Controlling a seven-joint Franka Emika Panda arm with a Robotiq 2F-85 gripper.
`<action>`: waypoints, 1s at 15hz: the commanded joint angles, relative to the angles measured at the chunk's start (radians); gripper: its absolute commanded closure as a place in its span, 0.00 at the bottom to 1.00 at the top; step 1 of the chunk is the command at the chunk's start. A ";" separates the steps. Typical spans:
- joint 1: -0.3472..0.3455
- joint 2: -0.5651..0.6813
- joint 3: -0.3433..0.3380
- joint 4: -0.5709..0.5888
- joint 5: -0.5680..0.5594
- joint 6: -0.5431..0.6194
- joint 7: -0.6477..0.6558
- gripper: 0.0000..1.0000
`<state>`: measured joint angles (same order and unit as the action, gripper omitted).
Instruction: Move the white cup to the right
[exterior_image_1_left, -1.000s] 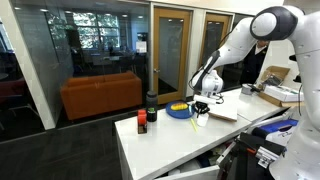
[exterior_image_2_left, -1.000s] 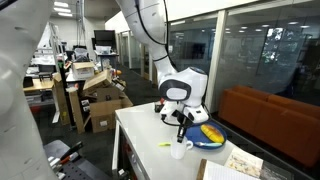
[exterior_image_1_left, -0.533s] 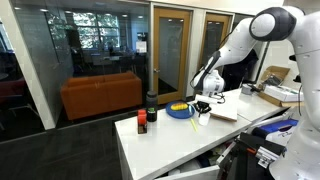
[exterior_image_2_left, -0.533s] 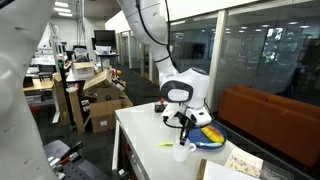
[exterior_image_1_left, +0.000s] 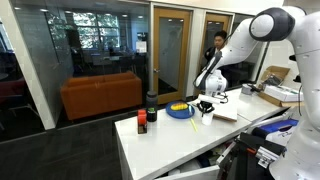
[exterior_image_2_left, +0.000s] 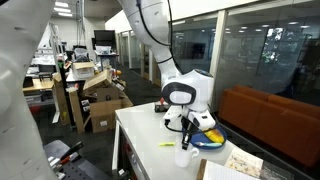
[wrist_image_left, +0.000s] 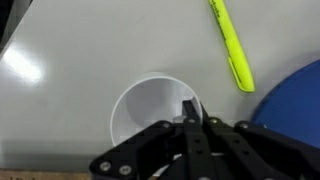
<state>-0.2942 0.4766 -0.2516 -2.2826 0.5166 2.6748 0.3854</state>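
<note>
The white cup (wrist_image_left: 148, 112) is a small mug with a handle, seen from above in the wrist view, with its mouth open. My gripper (wrist_image_left: 188, 108) is shut on its rim, one finger inside the cup and one outside. In both exterior views the gripper (exterior_image_1_left: 205, 106) (exterior_image_2_left: 188, 130) points down over the cup (exterior_image_1_left: 207, 117) (exterior_image_2_left: 189, 154), which stands next to the blue plate (exterior_image_1_left: 180, 111) near the table's front edge. I cannot tell whether the cup rests on the table or hangs just above it.
A yellow marker (wrist_image_left: 232, 45) lies on the white table (exterior_image_1_left: 170, 145) beside the cup. The blue plate (wrist_image_left: 297, 95) holds a yellow item. A dark bottle (exterior_image_1_left: 152, 104) and a small red-and-black container (exterior_image_1_left: 142, 124) stand further along. Papers (exterior_image_1_left: 224, 112) lie past the cup.
My gripper and the cup have shifted a little along the table, away from the bottle. A person has appeared in the doorway behind the arm.
</note>
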 joint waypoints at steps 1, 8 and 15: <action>-0.022 0.015 0.006 -0.008 -0.010 0.014 -0.021 0.99; -0.025 0.010 0.001 -0.012 -0.014 0.013 -0.017 0.82; -0.012 -0.001 -0.015 -0.039 -0.035 0.010 -0.007 0.69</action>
<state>-0.3086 0.4876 -0.2577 -2.3085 0.5135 2.6753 0.3800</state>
